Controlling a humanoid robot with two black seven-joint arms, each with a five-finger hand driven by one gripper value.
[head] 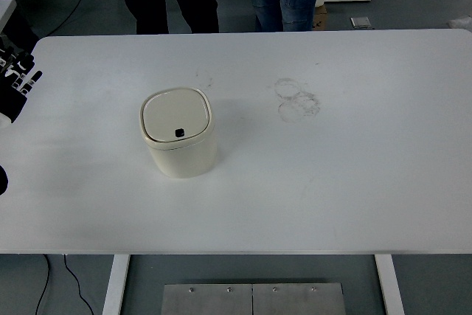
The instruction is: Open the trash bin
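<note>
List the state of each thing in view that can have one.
Trash bin: upright on the table, untouched.
Bin lid: closed.
Left hand: at the table's left edge, far from the bin, holding nothing, fingers loosely extended.
Table: faint ring marks right of the bin.
Right hand: not in view.
</note>
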